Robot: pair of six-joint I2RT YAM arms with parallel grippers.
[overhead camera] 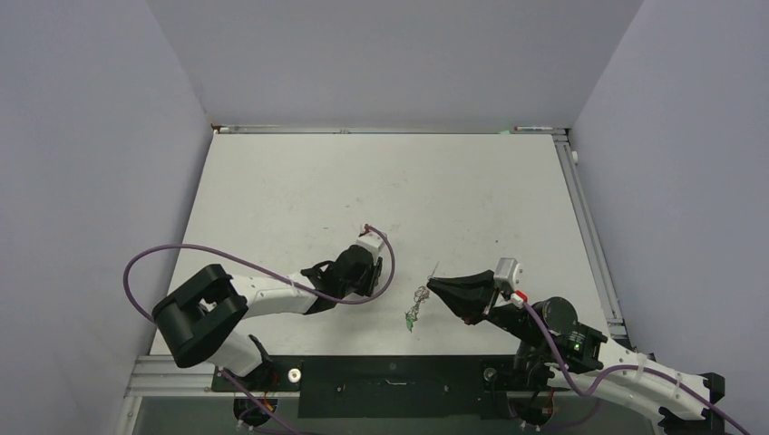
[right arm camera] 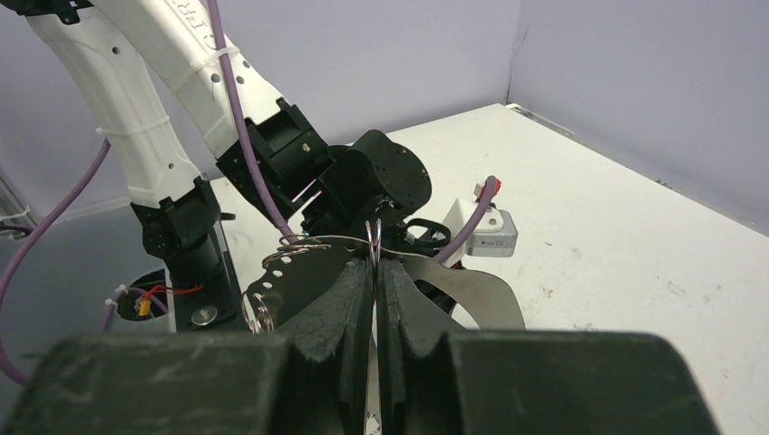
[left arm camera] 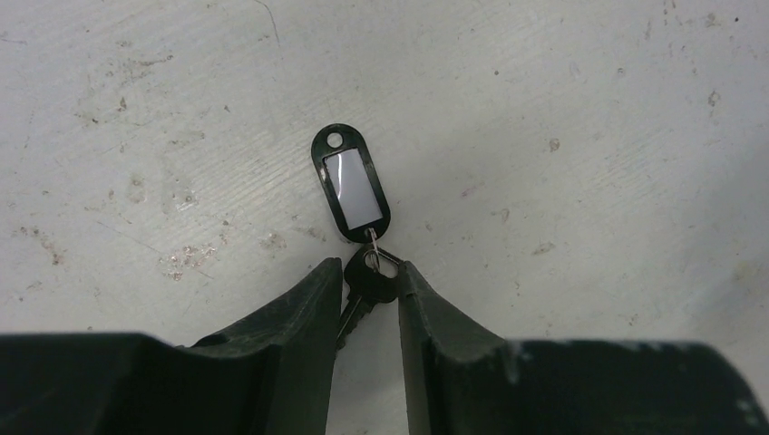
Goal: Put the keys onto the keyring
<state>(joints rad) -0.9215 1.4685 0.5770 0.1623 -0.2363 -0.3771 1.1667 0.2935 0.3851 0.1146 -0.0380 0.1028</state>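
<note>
While the right gripper [right arm camera: 374,265] stands pressed together on the keyring [right arm camera: 370,234], the left gripper [left arm camera: 369,269] straddles a black-headed key [left arm camera: 363,288] on the table [left arm camera: 544,109]. The black key tag [left arm camera: 352,181] lies just beyond its fingertips. Whether it pinches, I cannot tell.

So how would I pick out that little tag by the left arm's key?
On the white table, find the left gripper; a black-headed key lies between its fingers. Just beyond the key, joined to it by a tiny ring, lies the tag. It alone is a black oval with a white window and a hole at its far end.
</note>
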